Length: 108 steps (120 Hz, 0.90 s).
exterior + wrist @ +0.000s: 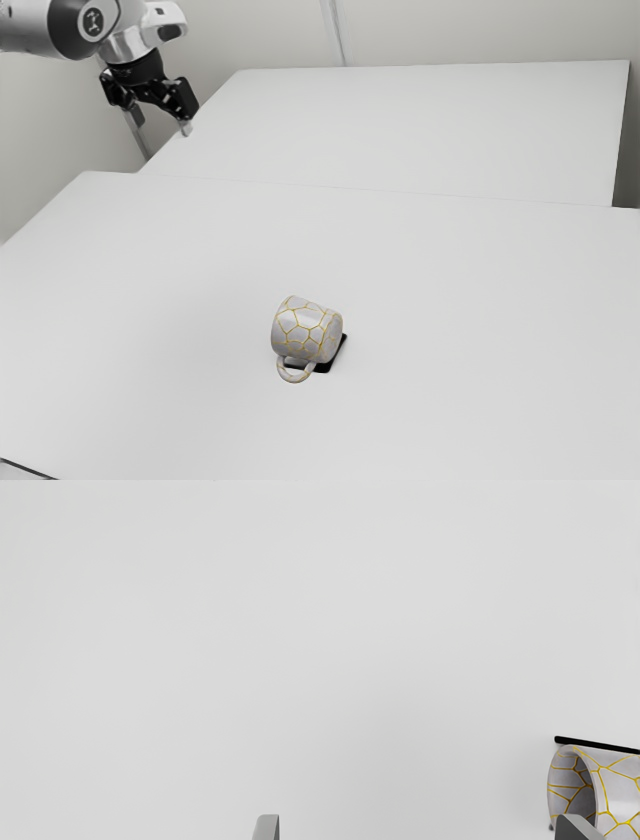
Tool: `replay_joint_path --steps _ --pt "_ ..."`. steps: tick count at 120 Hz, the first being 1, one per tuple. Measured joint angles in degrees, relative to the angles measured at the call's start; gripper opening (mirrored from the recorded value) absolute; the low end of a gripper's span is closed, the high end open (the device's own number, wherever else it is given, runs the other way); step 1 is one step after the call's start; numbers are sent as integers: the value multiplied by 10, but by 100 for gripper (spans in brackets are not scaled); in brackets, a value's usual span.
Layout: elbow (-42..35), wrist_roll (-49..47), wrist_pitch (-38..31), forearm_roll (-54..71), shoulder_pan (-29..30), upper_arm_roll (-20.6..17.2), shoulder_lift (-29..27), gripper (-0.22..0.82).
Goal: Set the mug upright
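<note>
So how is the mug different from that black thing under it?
The mug is pale with golden lines; the black thing is plain and dark. The mug is rounded, with a handle, while the black thing looks flat and thin. The mug lies on its side, partly covering the black thing. Both are on the white table.

One finger (577,829) of my gripper (162,121) hides part of the mug (620,792); beyond that finger, the wrist view's edge cuts the mug off. Well below my gripper, it hides most of a flat black piece (322,368).
</note>
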<state>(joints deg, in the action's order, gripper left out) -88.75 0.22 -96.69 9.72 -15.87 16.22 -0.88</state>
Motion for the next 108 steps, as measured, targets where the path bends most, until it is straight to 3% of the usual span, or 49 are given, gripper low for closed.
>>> replay_joint_path --steps 31,42,83,108 --pt "-16 -9 -3 -6 -14 0 -4 60" --pt "-40 -12 -2 -66 -7 2 -3 60" --pt "-196 -19 -4 -344 75 9 23 60" --pt "-225 -21 -5 -440 136 11 85 60"
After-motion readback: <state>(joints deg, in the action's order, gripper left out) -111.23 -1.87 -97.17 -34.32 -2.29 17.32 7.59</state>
